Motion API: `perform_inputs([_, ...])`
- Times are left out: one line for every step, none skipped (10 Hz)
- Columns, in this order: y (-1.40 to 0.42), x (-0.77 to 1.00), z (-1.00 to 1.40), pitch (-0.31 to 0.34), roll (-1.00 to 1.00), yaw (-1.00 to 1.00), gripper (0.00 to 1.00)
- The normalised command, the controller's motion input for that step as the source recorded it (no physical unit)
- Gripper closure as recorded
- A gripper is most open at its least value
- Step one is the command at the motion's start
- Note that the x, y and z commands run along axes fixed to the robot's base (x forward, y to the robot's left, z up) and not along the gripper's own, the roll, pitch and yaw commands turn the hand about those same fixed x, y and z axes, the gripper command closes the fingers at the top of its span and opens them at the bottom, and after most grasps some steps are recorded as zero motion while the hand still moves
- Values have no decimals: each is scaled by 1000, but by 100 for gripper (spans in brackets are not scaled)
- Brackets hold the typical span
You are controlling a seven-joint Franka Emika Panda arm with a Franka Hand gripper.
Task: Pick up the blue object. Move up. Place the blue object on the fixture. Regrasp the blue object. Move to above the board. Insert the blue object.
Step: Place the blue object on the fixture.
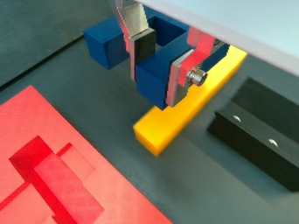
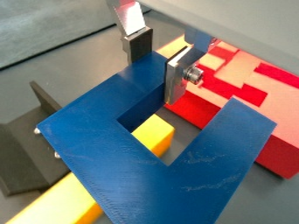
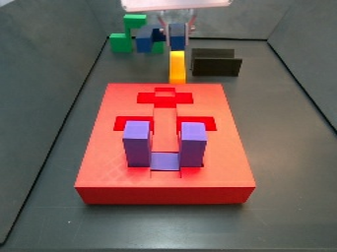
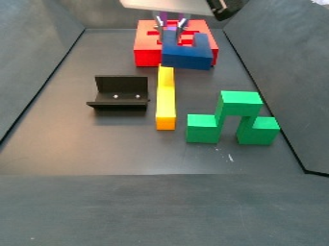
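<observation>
The fingers [image 1: 160, 63] of the gripper are seen clamped on the blue block [image 1: 149, 54], one prong of which is pinched between the two silver plates in both wrist views [image 2: 163, 63]. The block [image 2: 163, 144] is carried clear of the floor, with its open side turned toward the red board. Directly beneath the fingers the yellow bar [image 1: 187, 103] is seen lying flat on the dark floor, and just beside it, on the side away from the board, the black fixture [image 1: 261, 129] is found. In a side view the gripper [image 4: 175, 26] is shown hanging above the far end of the yellow bar [image 4: 164, 97], with the fixture [image 4: 121, 93] nearer the camera. Beyond the fingers lies the red board [image 3: 165, 143], in which a purple block [image 3: 164, 144] is seated.
</observation>
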Motion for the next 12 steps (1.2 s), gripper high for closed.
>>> perform_inputs([157, 894, 0, 269, -346, -237, 100])
perform_inputs([94, 940, 0, 166, -454, -237, 100])
perform_inputs([54, 960, 0, 111, -523, -240, 100])
perform_inputs([29, 966, 23, 86, -580, -249, 100])
perform_inputs([6, 974, 17, 49, -646, -243, 100])
perform_inputs([0, 983, 20, 17, -683, -229, 100])
perform_inputs([0, 986, 40, 9, -671, -226, 100])
perform_inputs([23, 997, 69, 6, -649, -217, 100])
perform_inputs([54, 983, 77, 6, -631, -194, 100])
perform_inputs([134, 940, 177, 29, -614, -163, 100])
perform_inputs([220, 877, 251, 131, -606, -74, 100])
perform_inputs([186, 863, 231, 300, -560, -11, 100])
